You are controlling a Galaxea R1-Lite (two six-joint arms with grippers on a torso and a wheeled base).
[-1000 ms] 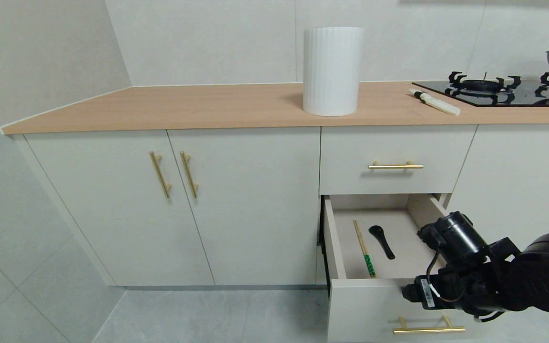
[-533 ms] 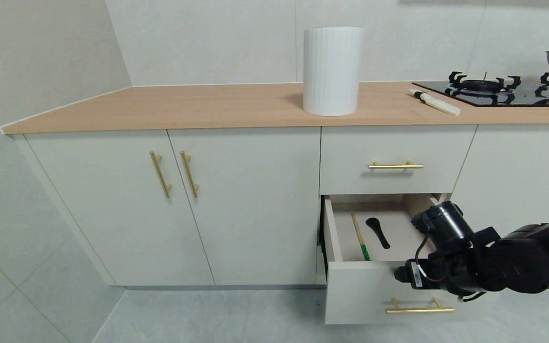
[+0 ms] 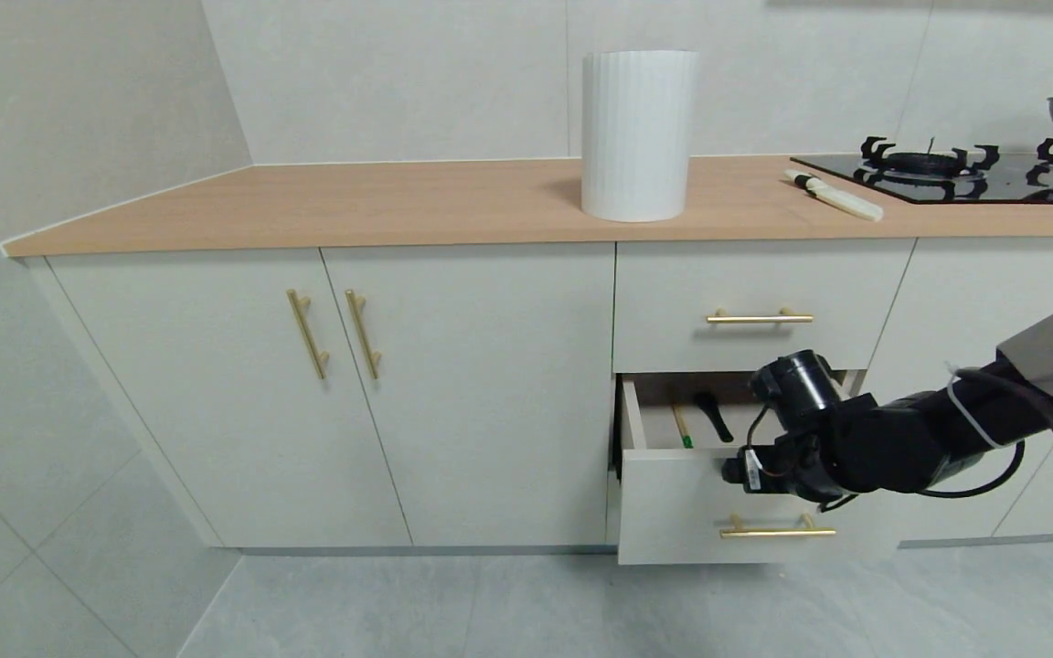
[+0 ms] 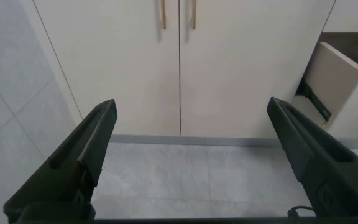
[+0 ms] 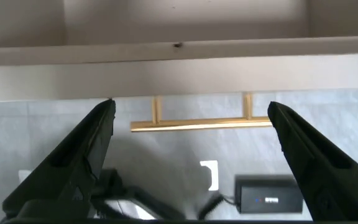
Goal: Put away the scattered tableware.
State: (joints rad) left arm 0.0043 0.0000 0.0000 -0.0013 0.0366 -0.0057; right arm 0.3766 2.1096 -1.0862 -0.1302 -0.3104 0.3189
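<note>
Wide open and empty, the right gripper [image 5: 190, 106] is being held at the drawer [image 3: 673, 498] front, twelve o'clock from its handle [image 3: 778, 530].

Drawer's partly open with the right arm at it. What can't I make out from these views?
- Head view: the chopsticks' near green end; the drawer front hides it.
- Head view: the right inside of the drawer is behind the right arm.
- Right wrist view: whether the right gripper touches the drawer front by the handle cannot be told.
</note>
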